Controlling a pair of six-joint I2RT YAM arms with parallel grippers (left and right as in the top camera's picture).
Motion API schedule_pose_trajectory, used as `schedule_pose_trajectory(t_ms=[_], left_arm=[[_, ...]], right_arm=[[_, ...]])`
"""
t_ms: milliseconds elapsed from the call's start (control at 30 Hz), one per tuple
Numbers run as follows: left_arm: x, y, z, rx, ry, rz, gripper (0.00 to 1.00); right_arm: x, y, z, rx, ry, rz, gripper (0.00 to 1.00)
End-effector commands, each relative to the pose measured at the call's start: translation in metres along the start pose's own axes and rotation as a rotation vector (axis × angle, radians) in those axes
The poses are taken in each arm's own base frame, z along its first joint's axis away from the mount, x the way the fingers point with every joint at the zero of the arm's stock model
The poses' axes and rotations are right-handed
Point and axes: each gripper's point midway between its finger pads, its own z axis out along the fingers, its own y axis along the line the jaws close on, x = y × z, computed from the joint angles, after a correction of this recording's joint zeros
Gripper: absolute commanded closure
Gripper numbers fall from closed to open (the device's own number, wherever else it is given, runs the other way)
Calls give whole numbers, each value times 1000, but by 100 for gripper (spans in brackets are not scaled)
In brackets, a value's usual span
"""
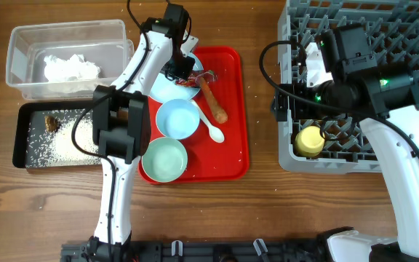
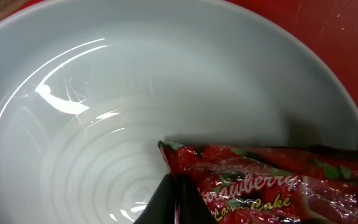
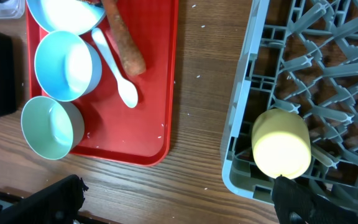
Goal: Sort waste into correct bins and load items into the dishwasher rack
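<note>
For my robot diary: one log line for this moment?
left gripper: at wrapper on plate, grip unclear | right gripper: open | cup: in rack | spoon: on tray

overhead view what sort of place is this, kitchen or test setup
Probably a robot test bench staged for dish clearing, not a kitchen: robot arms at a wooden table, a red tray of dishes, and a grey dishwasher rack holding a yellow cup.
</note>
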Motion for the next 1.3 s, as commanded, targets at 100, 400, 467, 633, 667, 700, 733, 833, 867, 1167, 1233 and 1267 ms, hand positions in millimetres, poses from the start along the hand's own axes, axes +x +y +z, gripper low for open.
schedule_pose_trajectory(t_ms=[100,400,467,633,667,700,733,833,867,1167,1233,1267], left_arm=[[-2,17,-15,9,-29,-159,96],[-18,68,-130,-33,-270,-376,96],[-14,82,-145,-44,-297,-407,96],[5,111,-152,-28,-283,-521,96],[4,105,-150,16,-281,-480,96],[-4,85,-151,109,-304,-344,96],[-8,75,-151,135,-313,-266,89],[-17,56,-146,121,-317,-122,44],[-20,49,-140,114,-309,-106,27],[-11,27,-64,108,-105,-689,20],[-12,25,-54,114,-92,-781,21],[-14,23,-49,117,-95,-807,21]], right_arm=[[2,-4,5,22,14,-11,0],[1,-4,5,22,13,-10,1],[2,-4,5,21,14,-11,0],[1,-4,5,21,12,-11,0],[0,-4,5,20,5,-11,0],[-3,-4,5,18,-3,-12,0],[-3,-3,5,17,-5,-11,0],[-2,-3,5,18,-1,-10,0],[-2,-4,5,19,0,-10,0],[-1,-4,5,19,3,-10,0],[0,-4,5,20,6,-9,0],[0,-4,5,20,6,-9,0]])
